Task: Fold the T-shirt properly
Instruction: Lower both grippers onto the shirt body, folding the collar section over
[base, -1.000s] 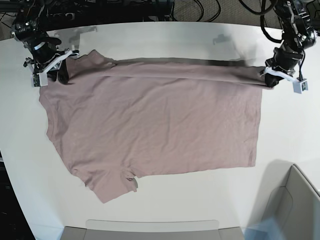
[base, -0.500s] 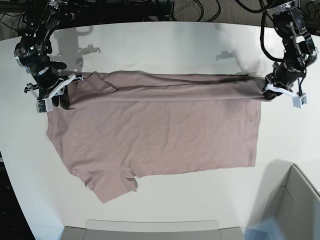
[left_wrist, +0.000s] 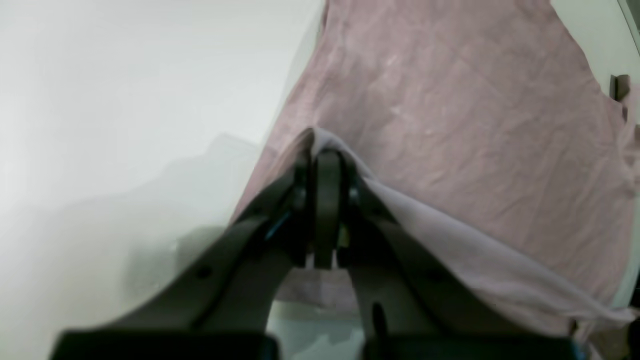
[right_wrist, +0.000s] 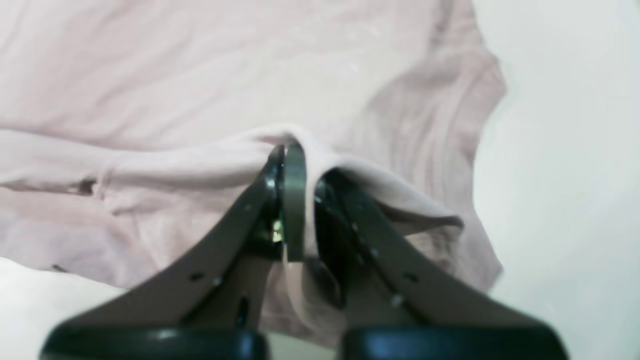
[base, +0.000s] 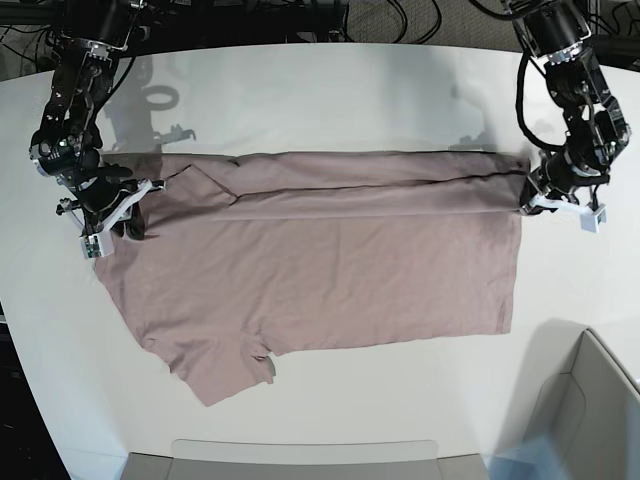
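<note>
I find the left gripper (left_wrist: 327, 165) pinching the T-shirt (base: 320, 270) at its hem edge, and the right gripper (right_wrist: 300, 165) pinching it at the shoulder end. Between them the raised edge runs taut; the rest lies flat on the white table (base: 330, 90) below both.

Right wrist view: T-shirt (right_wrist: 210, 65) blurred, cut off at top and left edges. Base view: grey bin (base: 590, 410) cropped by the lower right corner.

Both end effectors, left (base: 533, 196) and right (base: 118, 206), have drawn the shirt's (base: 320, 280) far edge nearer, widening the folded band over it.
</note>
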